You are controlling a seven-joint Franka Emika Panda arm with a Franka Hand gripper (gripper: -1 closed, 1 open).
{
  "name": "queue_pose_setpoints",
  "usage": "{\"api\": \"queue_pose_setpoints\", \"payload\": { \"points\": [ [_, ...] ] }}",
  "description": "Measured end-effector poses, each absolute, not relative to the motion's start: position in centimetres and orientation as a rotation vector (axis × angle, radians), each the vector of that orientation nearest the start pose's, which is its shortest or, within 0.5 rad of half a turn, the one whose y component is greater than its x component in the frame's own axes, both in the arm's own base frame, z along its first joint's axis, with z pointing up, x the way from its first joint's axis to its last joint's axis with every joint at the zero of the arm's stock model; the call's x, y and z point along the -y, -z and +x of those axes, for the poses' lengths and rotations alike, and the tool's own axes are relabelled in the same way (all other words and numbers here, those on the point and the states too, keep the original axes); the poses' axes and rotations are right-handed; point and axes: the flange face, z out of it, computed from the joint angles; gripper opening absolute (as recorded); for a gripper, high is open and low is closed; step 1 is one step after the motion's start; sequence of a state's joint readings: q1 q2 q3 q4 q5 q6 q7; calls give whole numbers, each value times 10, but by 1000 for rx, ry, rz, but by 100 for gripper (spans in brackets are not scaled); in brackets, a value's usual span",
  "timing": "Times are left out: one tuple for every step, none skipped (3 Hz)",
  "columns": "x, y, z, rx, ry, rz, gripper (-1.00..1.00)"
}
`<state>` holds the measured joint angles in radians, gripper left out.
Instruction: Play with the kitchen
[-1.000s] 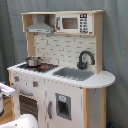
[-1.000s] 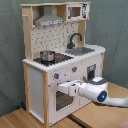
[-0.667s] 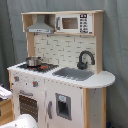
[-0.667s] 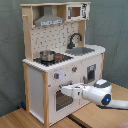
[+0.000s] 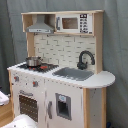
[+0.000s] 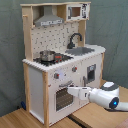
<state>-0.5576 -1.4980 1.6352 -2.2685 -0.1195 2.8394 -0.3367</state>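
Toy kitchen point(image 6: 60, 60) standing on wooden tabletops before a grey curtain, with the robot's gripper point(image 6: 70, 90) reaching toward its oven front.

In the second exterior view the arm point(image 6: 107, 95) enters from the second exterior view's right, cut off by the frame edge; its tip is in front of the windowed oven door point(image 6: 63, 96), and whether the fingers are apart or together cannot be made out. In the first exterior view only white blurs of the arm point(image 5: 22, 121) show at the left edge and in the bottom-left corner, and the kitchen's base is cut off. Countable: one steel pot point(image 5: 33, 61) on the hob, one sink point(image 5: 73, 74), one black faucet point(image 5: 85, 59), one grey hood point(image 5: 40, 26), one microwave point(image 5: 74, 23), two knobs point(image 6: 65, 73) above the oven.
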Motion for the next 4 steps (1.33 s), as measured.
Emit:
{"api": "queue_pose_setpoints", "payload": {
  "points": [
    [-513, -294, 205, -1421, -916, 956, 100],
    [-502, -289, 196, -1388, -977, 1025, 100],
    [-491, -280, 191, -1348, -1027, 1101, 100],
    [-473, -273, 192, -1293, -1069, 1174, 100]
  ]
}}
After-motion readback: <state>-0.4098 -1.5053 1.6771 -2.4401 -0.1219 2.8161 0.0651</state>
